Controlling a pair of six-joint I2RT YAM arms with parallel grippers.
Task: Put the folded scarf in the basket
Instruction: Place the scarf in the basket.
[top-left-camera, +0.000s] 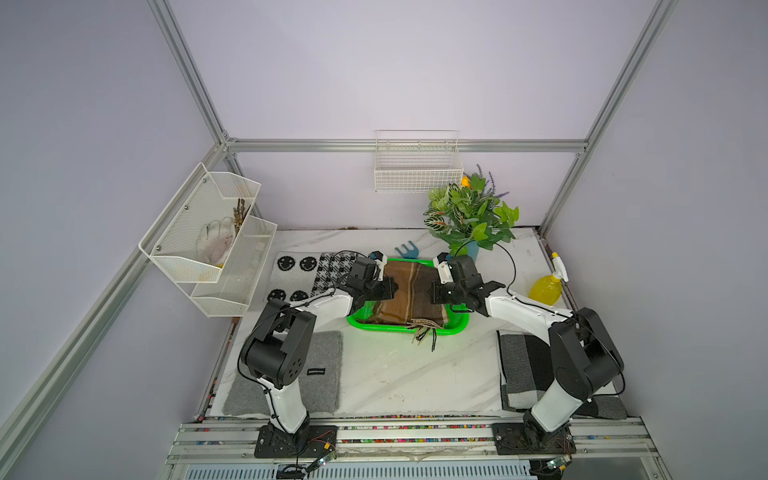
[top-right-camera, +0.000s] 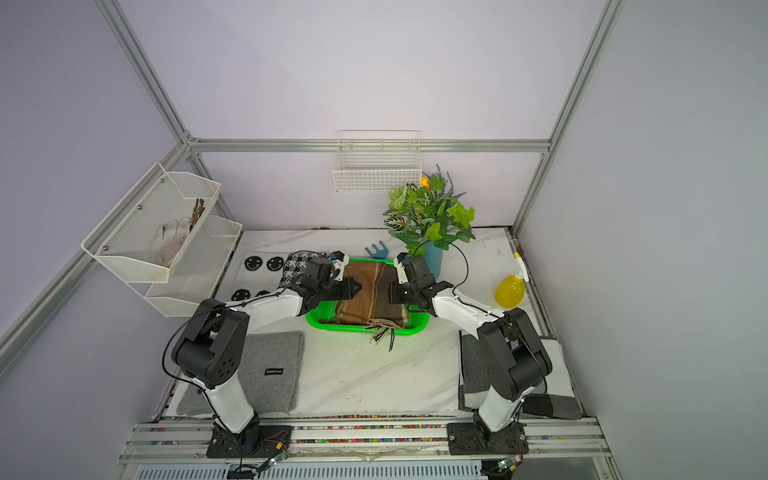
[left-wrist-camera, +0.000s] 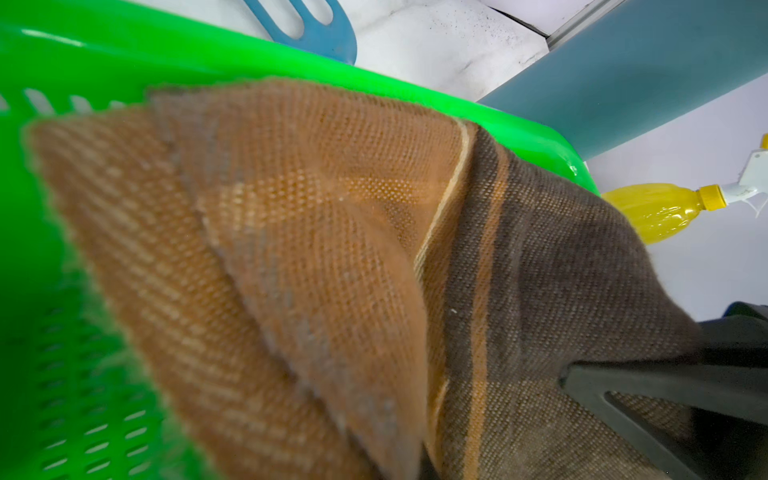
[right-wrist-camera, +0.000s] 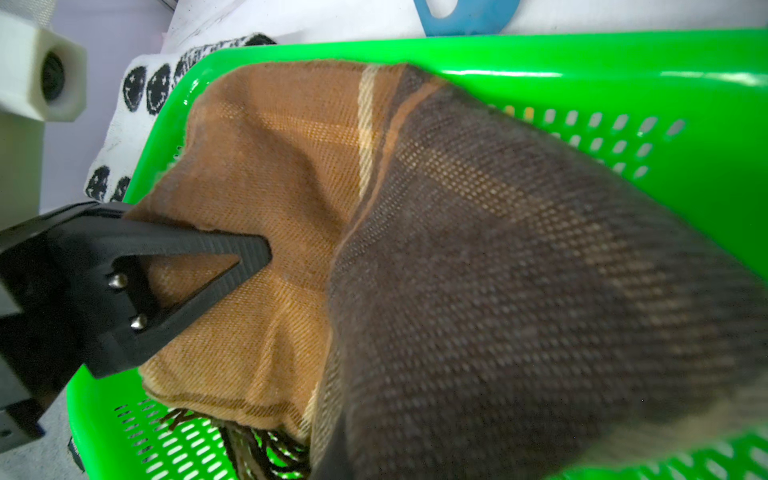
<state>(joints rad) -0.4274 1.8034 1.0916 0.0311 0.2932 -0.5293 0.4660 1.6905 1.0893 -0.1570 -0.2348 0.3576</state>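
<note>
The folded scarf, brown plaid with tan stripes, lies inside the bright green basket in both top views. Its fringe hangs over the basket's near rim. My left gripper is shut on the scarf's left edge. My right gripper is shut on its right edge. In each wrist view the scarf runs right up to the lens and hides that gripper's own jaws, with the perforated basket around it.
Behind the basket lie a blue garden fork and a potted plant. A yellow spray bottle stands at the right. Patterned cloths lie left of the basket, and grey cloths front left and front right. Wire racks hang on the walls.
</note>
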